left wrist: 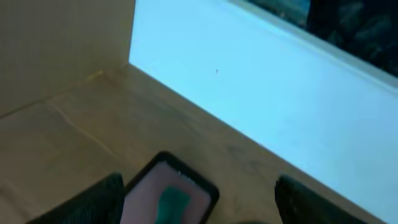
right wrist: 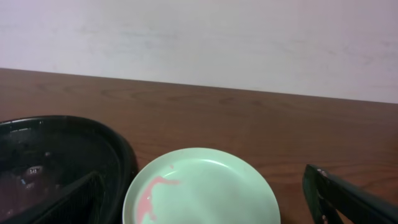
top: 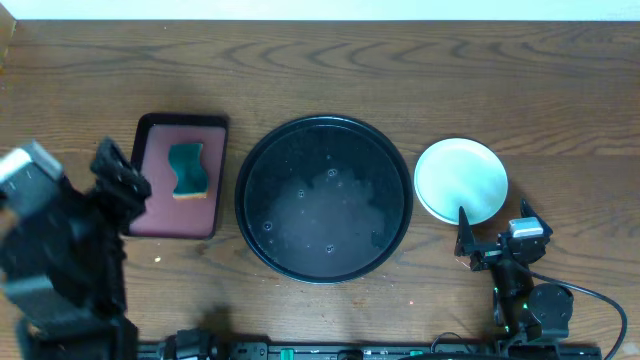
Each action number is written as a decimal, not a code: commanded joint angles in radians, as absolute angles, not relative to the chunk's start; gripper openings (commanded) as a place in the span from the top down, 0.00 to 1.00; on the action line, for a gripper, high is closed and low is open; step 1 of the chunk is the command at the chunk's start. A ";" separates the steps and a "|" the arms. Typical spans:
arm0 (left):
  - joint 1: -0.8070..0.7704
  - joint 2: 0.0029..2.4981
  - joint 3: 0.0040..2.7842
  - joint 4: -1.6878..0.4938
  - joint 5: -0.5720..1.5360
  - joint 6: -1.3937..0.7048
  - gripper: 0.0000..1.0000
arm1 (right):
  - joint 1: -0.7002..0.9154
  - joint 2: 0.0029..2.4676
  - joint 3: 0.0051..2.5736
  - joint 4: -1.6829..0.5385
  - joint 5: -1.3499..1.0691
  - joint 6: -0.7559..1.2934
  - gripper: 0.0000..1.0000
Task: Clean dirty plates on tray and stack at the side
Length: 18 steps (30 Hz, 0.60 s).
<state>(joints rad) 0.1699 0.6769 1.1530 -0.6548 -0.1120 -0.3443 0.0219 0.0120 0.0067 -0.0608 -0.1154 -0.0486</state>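
A pale mint-green plate lies on the wood tabletop just right of the large round black tray. The right wrist view shows the plate with a red smear on its left part, and the tray's rim at left. No plates lie in the tray. Whether other plates sit under this one I cannot tell. My right gripper is open and empty, just in front of the plate. My left gripper is open and empty at the left edge of the small reddish-brown tray.
A small rectangular reddish-brown tray with a teal sponge stands left of the black tray; it also shows in the left wrist view. A white wall borders the table's far edge.
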 commanded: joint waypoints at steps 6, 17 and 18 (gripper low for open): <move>0.148 0.336 0.606 -0.245 -0.109 -0.345 0.22 | 0.033 0.006 0.006 -0.065 -0.112 -0.057 0.01; 0.099 0.036 0.175 -0.050 -0.109 -0.227 0.22 | 0.033 0.006 0.006 -0.065 -0.112 -0.057 0.01; 0.099 0.020 0.153 -0.050 -0.109 -0.214 0.22 | 0.033 0.006 0.006 -0.065 -0.112 -0.057 0.01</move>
